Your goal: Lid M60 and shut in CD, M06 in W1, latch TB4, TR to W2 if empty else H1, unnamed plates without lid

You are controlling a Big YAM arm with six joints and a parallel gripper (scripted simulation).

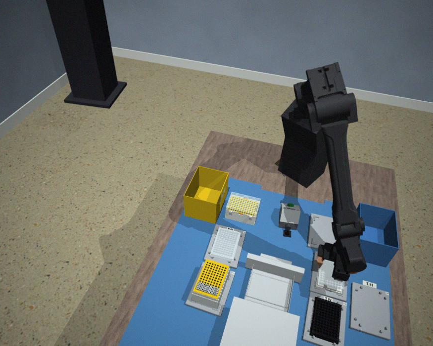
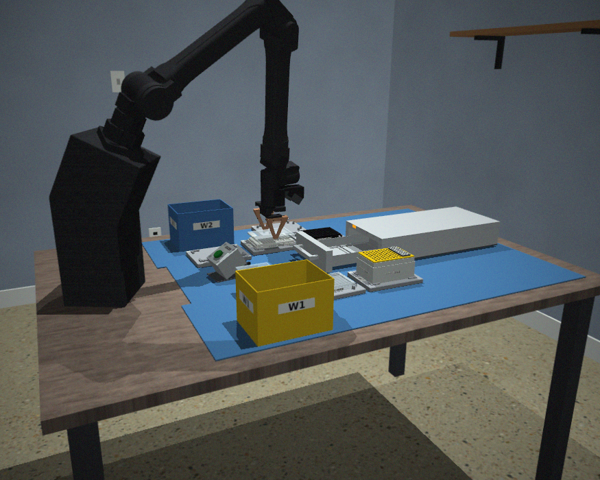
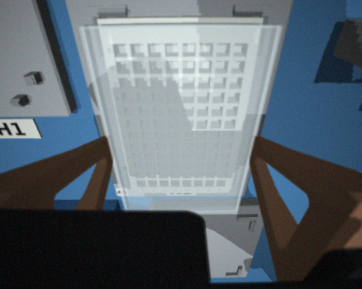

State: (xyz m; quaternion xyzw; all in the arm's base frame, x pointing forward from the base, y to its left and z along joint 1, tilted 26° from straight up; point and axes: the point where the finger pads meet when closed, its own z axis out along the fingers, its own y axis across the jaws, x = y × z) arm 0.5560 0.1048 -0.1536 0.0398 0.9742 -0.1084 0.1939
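Bench count from the top view: two bins, three plates, two tip boxes, one lid.

Bins: yellow W1 at one end of the blue mat, blue W2 at the other. I see nothing in either.

Plates: clear plate on its nest near W1; black plate beside H1; white plate on its nest right under my end effector.

Lid: translucent, lying over the white plate, overhanging it on all sides but the top in the wrist view. The two brown fingers press on its long edges, one each side, so the end effector is closed on the lid. I cannot tell whether the lid is fully down.

Tip boxes: TB4 between W1 and the DONE key; TR on its nest, yellow top, tips showing only in the rows at one end.

One cooler CD, drawer pulled out, floor bare.

Lid park next to W2, partly behind the arm
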